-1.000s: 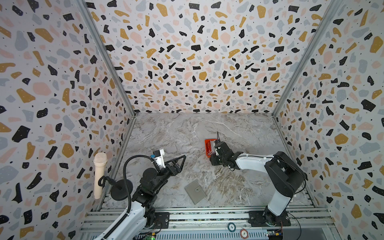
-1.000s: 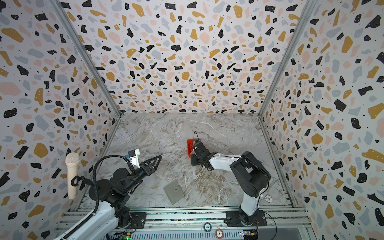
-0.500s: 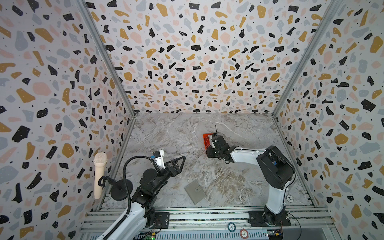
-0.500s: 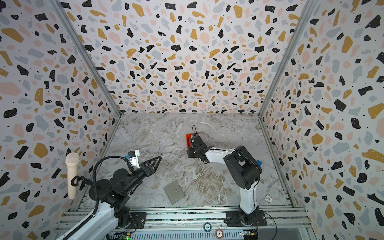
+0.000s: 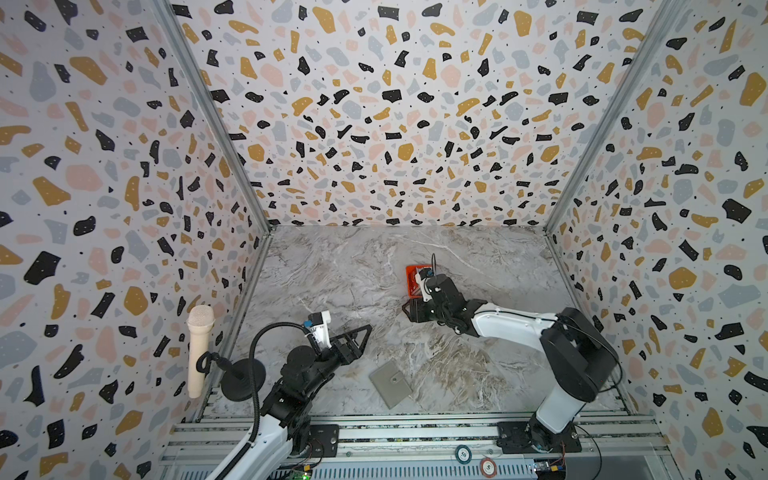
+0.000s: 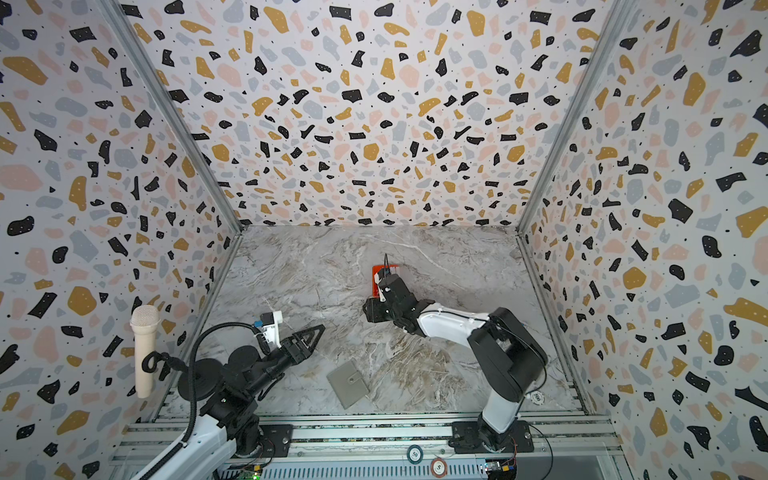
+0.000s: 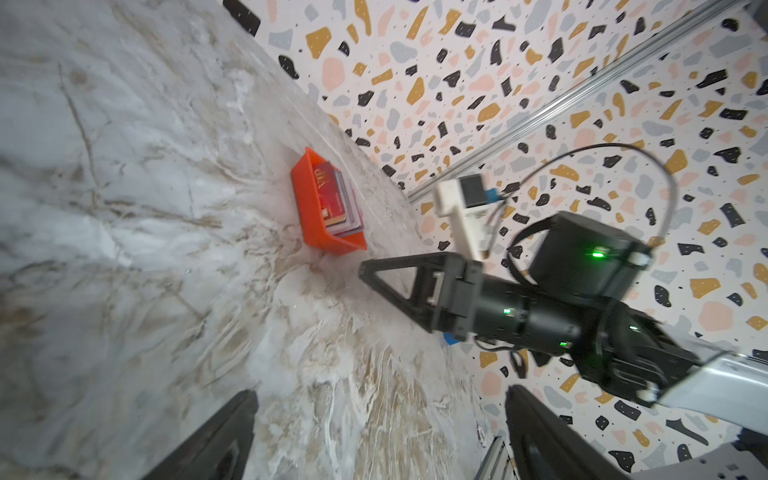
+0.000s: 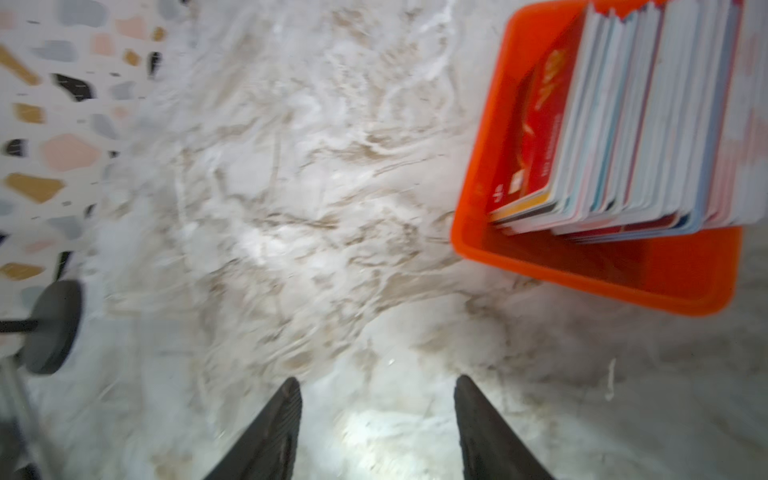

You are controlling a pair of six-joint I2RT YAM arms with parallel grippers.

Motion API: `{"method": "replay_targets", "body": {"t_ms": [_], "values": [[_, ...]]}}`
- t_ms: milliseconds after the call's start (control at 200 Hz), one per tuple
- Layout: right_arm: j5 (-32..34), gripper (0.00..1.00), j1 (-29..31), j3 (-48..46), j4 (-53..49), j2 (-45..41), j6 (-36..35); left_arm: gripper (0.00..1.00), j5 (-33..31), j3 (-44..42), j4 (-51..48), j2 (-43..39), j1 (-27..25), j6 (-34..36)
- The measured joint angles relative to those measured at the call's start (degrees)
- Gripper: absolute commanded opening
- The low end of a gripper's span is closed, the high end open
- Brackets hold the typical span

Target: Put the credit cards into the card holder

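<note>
The credit cards (image 7: 338, 199) stand on edge as a stack in a small orange tray (image 7: 307, 216), with the red VIP card (image 8: 536, 124) at the front. In both top views the right wrist hides most of that tray (image 5: 412, 276). My right gripper (image 8: 376, 382) hovers low over bare table beside the tray, open and empty. In both top views it (image 5: 409, 311) points left. The card holder (image 5: 390, 383) (image 6: 348, 383) lies folded flat near the front edge, snap tab up. My left gripper (image 5: 365, 330) (image 7: 380, 392) is wide open and empty, held above the table left of the holder.
A cream microphone (image 5: 199, 349) on a black round-base stand (image 5: 243, 380) sits at the front left. Poker chips (image 5: 463, 454) lie on the front rail, and another (image 6: 537, 397) by the right arm's base. Terrazzo walls (image 5: 374, 124) enclose three sides.
My right gripper has risen a little beside the tray, and its jaws have spread wider. The tray seems to have shifted slightly toward the back. The left arm has sunk a little.
</note>
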Motion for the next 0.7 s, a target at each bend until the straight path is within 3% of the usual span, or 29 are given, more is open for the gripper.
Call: {"method": "replay_targets", "body": {"t_ms": [280,486,701], "values": [[-11.0,0.66,1.8,-11.8,0.0,-13.2,-4.8,0.8,-8.9,0.4,-16.9,-0.8,-13.8,-2.1],[-13.5,0.65,4.0,-17.4,-0.1,-17.7,-5.7,0.7,-15.2,2.7,-26.4,2.1,-22.4,-6.5],[-14.9,0.62,6.0,-20.0,0.0,-19.0,-7.4,0.66,-17.0,5.6,-30.2,8.2,-29.0,-11.0]]}}
